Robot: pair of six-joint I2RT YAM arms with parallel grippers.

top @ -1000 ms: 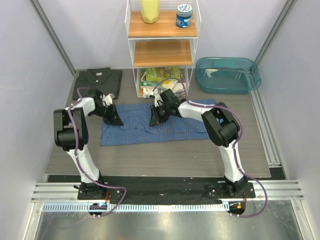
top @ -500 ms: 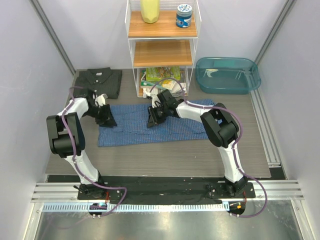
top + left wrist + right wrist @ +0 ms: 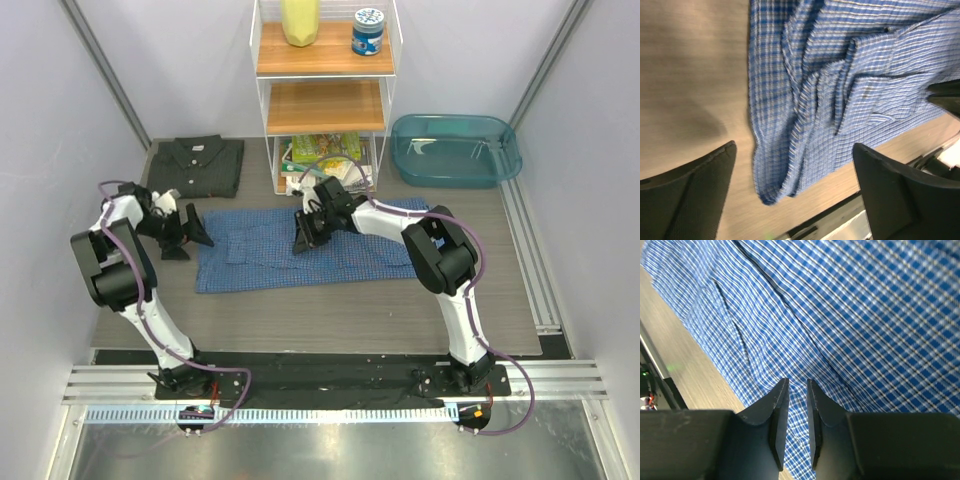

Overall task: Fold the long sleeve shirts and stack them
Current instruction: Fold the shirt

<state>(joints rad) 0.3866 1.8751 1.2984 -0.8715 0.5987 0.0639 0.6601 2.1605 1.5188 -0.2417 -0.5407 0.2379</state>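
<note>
The blue checked shirt (image 3: pixel 300 255) lies spread across the middle of the table, its left end bunched into folds (image 3: pixel 805 100). The dark grey shirt (image 3: pixel 195 165) lies folded at the back left. My left gripper (image 3: pixel 188 233) hovers just off the blue shirt's left edge, and in the left wrist view the gripper (image 3: pixel 794 147) is wide open with nothing between its fingers. My right gripper (image 3: pixel 305 240) is low over the shirt's upper middle. In the right wrist view the gripper (image 3: pixel 797 382) stands a narrow slit apart, with the checked cloth (image 3: pixel 865 300) showing flat beneath.
A white wire rack with wooden shelves (image 3: pixel 325 90) stands at the back centre, with packets (image 3: pixel 322 152) on its lowest level. A teal tub (image 3: pixel 455 150) sits at the back right. Grey walls close in both sides, and a metal rail (image 3: pixel 530 250) runs along the right.
The left gripper opened, let go of the blue shirt's left edge and drew back to the left. The shirt's left end shifted slightly left. The right gripper barely moved.
</note>
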